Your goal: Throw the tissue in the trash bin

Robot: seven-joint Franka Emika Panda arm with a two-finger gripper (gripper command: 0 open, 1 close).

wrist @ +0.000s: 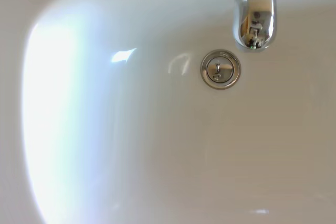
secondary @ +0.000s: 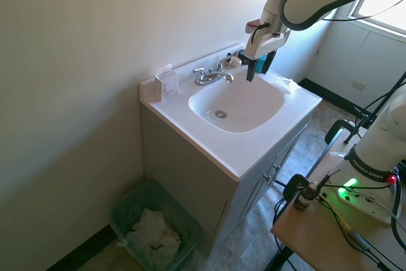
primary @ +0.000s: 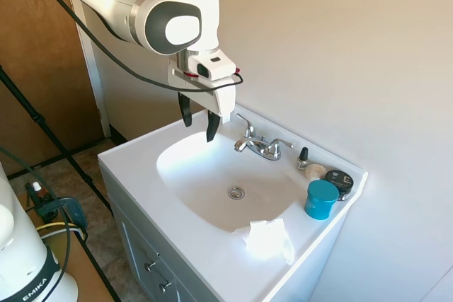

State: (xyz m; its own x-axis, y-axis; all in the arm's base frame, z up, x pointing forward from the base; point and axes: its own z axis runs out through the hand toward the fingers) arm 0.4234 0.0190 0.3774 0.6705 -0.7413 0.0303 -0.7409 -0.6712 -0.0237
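Observation:
The crumpled white tissue (primary: 267, 238) lies on the sink counter's front rim, next to the blue cup (primary: 321, 199); it also shows as the tissue (secondary: 284, 84) at the counter's right corner. My gripper (primary: 199, 126) hangs open and empty above the basin's far side, well away from the tissue; in the other view the gripper (secondary: 259, 68) is over the basin near the faucet. The green trash bin (secondary: 147, 225) stands on the floor left of the cabinet, with white paper inside. The wrist view shows only the basin, drain (wrist: 220, 69) and faucet spout (wrist: 253, 9).
A chrome faucet (primary: 260, 144) rises at the back of the white sink (primary: 134, 167). A dark jar (primary: 340, 182), a small bottle (primary: 303, 157) and a small upright white box (secondary: 167, 84) sit on the counter. Walls close in behind and beside the cabinet.

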